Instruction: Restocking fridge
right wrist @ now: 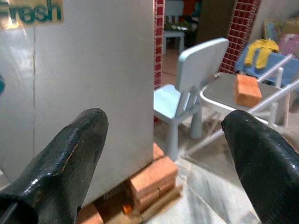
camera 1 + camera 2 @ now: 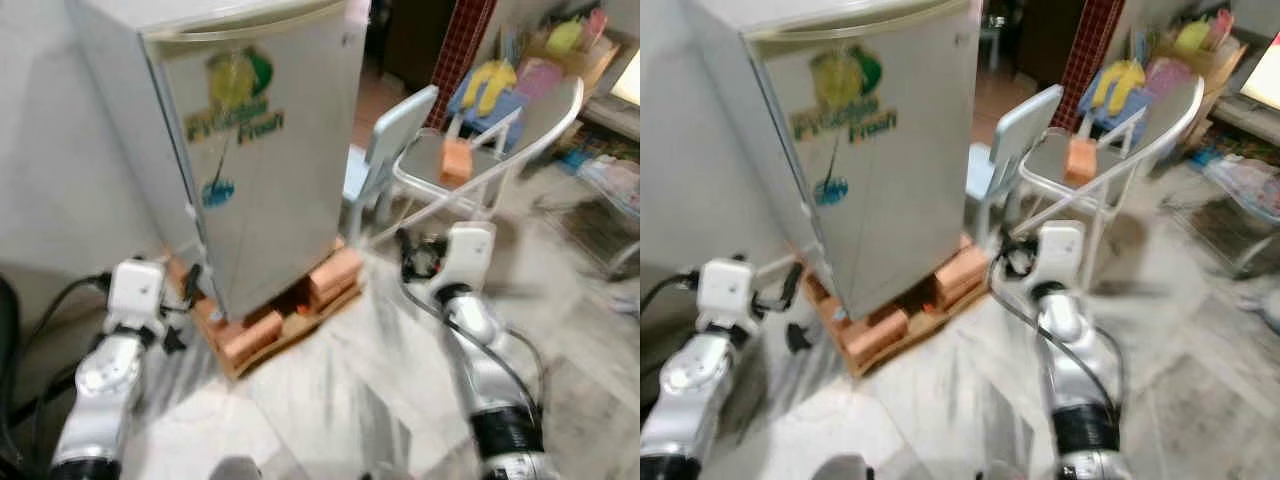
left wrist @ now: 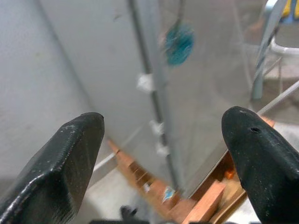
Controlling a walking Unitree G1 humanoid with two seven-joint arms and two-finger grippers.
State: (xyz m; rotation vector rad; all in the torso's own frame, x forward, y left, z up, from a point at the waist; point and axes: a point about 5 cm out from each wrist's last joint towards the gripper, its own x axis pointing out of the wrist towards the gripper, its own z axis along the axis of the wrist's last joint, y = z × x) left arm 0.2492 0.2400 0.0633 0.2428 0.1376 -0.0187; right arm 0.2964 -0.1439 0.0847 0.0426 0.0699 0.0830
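Note:
A small grey fridge (image 2: 270, 170) with a green and yellow "Fresh" sticker stands with its door shut, raised on orange bricks (image 2: 335, 275) and a wooden pallet (image 2: 290, 335). My left gripper (image 2: 185, 305) is low at the fridge's front left corner, open, with nothing between its fingers (image 3: 60, 163); its wrist view looks along the door's edge (image 3: 154, 93). My right gripper (image 2: 412, 255) is to the right of the fridge, also open and empty, its fingers (image 1: 266, 158) pointing toward the chairs. An orange block (image 2: 456, 158) lies on a folding chair's seat.
A light blue child's chair (image 2: 395, 135) stands between the fridge and a white folding chair (image 2: 540, 125). A red tiled pillar (image 2: 460, 50) and shelves of colourful items (image 2: 560, 50) are behind. A wire rack (image 2: 600, 225) sits at right. A grey wall (image 2: 60, 150) is at left.

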